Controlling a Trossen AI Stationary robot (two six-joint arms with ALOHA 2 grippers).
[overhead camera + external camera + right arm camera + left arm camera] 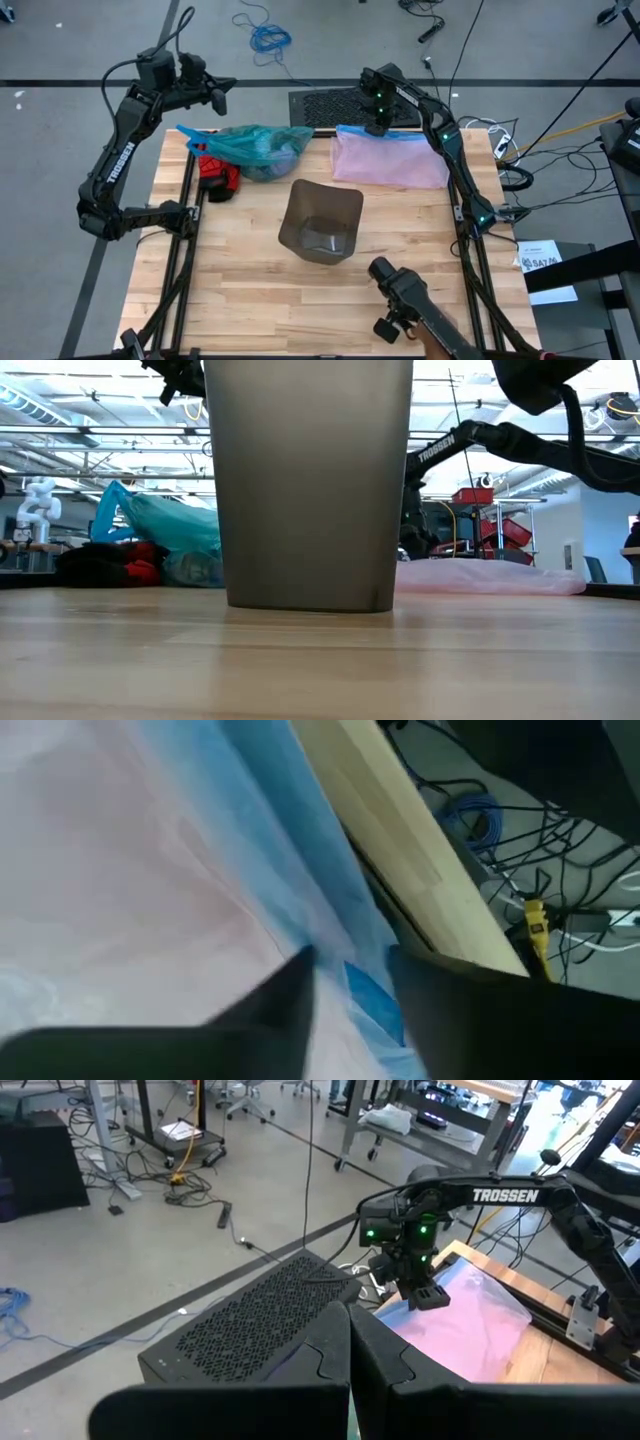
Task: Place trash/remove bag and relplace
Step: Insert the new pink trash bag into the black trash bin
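Observation:
The teal-green bag (258,148) (165,525) lies bunched and full on the table's far left part. A grey bin (322,222) (310,480) stands upright mid-table with no liner in it. The pale pink bag (395,160) (480,1315) lies flat at the far right, its blue edge along the far side. My right gripper (377,127) (350,985) points down at that edge's left corner, its fingers apart with a strip of blue plastic between them. My left gripper (218,98) (350,1370) hangs shut and bare above the far left corner. My right gripper comes from above, pointing down, at the pink bag's blue edge (365,995) near its far left corner. One finger stands on either side of a raised strip of that edge. Whether the fingers touch the plastic, I cannot tell. The bag lies flat on the table.
A red and black object (220,178) lies against the teal bag's near left side. A black perforated box (325,105) sits just beyond the table's far edge. A dark jointed device (400,300) reaches in over the near right edge. Cables trail off the right side.

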